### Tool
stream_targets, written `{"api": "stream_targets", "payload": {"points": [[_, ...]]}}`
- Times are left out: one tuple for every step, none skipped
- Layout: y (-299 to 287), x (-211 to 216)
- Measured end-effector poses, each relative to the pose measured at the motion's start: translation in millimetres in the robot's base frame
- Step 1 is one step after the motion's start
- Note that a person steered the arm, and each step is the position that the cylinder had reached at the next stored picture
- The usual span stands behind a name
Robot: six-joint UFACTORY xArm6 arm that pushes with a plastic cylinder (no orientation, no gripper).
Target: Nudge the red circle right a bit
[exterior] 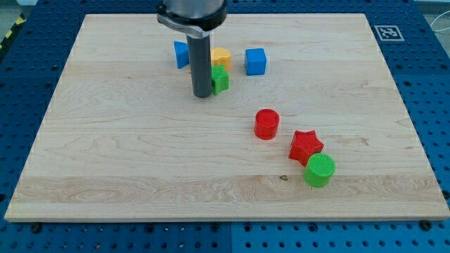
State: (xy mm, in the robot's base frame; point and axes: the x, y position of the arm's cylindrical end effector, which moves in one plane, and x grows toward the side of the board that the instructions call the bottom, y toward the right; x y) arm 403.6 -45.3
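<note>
The red circle (266,124) is a short red cylinder a little right of the board's middle. My tip (203,95) rests on the board up and to the left of it, well apart from it. The tip stands right beside a small green block (221,79), on its left side, and seems to touch it. A red star (306,146) lies down-right of the red circle, with a green cylinder (320,170) touching the star's lower right.
A yellow block (221,56) sits just above the small green block. A blue block (181,53) is partly hidden behind the rod at the view's top. A blue cube (255,61) stands right of the yellow block. The wooden board (126,154) has a marker at its top right corner.
</note>
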Motion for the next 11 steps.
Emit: {"api": "stream_targets", "payload": {"points": [[0.0, -6.8], [0.0, 7.2], [1.1, 23.0], [9.1, 43.1], [18.1, 61.0], [41.0, 79.6], [53.7, 86.4], [53.7, 87.2], [53.7, 84.0], [54.2, 71.1], [67.7, 69.3]]}}
